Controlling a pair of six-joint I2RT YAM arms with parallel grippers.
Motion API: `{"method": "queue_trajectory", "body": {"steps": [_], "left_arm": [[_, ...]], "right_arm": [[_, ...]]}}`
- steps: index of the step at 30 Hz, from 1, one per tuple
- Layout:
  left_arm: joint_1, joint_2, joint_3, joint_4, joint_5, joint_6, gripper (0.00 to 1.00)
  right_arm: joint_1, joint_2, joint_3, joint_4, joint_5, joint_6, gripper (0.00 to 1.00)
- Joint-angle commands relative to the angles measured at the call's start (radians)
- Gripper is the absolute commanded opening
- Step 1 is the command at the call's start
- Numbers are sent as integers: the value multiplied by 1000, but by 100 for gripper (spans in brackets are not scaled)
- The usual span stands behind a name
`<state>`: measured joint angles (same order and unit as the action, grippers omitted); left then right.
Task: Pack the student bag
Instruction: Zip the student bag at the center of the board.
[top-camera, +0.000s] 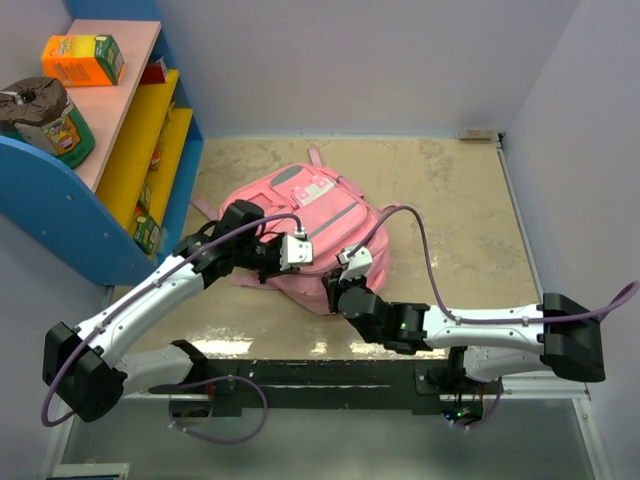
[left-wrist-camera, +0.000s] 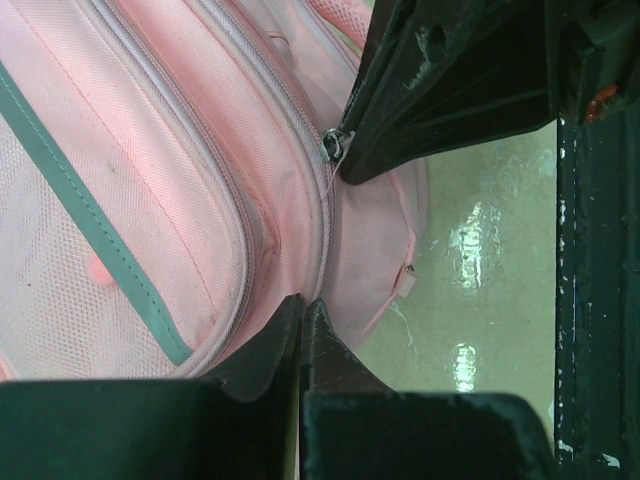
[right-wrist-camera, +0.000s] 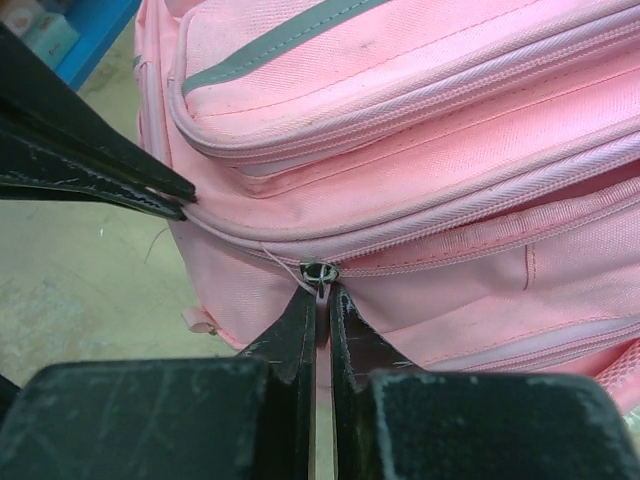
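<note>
At the left stands a blue shelf with an orange box on top, well apart from the work. The left gripper is closed, and its tips touch the student bag at the zip seam of the near corner. Whether a fold of fabric is between them, I cannot tell. The bag lies flat in the middle of the table, front pockets up, between the two arms. More to the right, the right gripper is closed on the small metal zip pull. I judge that the step is to close this zip, so that things stay in. To do it well, the right arm should draw the pull along the curve of the zip track, not away from it, while the left one anchors the corner so the soft bag does not slide or bunch. A slow pull is better, because the tab is thin and can slip out.
</note>
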<state>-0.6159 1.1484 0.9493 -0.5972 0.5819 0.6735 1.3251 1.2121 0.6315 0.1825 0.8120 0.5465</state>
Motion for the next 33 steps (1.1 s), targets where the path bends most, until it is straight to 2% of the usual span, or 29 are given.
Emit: {"method": "queue_trajectory", "body": {"steps": [1,9,20,26,33], "left_arm": [[10,-49,-12,16,-37,18,0],[28,-61,-60,17,-34,44,0],[53,-113,-99,-32,-47,107,0],[137,-144,-104,-114,-53,207,0],[313,-133,-95,-135,-100,311,0]], "right_arm": [[-59,-42,34,-104,-39,3,0],[-92,-88,92,-300,-94,13,0],[-164,-163,126,-400,-148,-57,0],[-247,-80,191,-436,-218,-125,0],[-294,-16,261,-505,-180,-142,0]]}}
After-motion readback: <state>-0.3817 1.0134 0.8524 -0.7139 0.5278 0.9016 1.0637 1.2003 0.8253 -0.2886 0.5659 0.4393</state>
